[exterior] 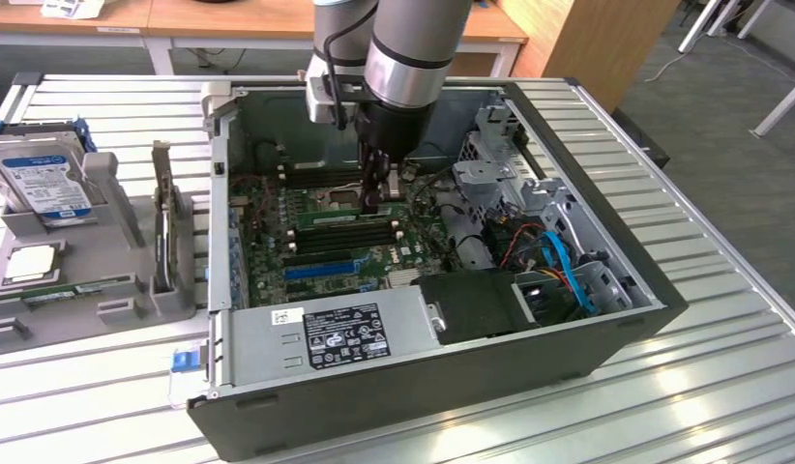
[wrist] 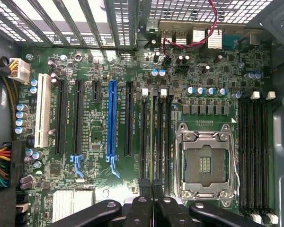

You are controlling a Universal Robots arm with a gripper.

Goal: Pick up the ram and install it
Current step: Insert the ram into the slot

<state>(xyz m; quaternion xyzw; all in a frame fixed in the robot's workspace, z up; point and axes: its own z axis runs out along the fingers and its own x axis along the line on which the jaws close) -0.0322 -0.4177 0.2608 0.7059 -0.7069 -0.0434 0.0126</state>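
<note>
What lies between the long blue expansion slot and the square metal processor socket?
In the wrist view: one black expansion slot and several long black memory slots.

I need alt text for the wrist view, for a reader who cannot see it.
The shut end effector hangs over black memory slots on a green motherboard, beside an empty processor socket. A blue expansion slot lies to the left of those slots.

The count stands at one computer case (exterior: 501,377); one power supply (exterior: 327,333); one processor socket (wrist: 206,165); one blue expansion slot (wrist: 112,118); one white expansion slot (wrist: 42,111); one hard drive (exterior: 43,184); one gripper (wrist: 151,185).
</note>
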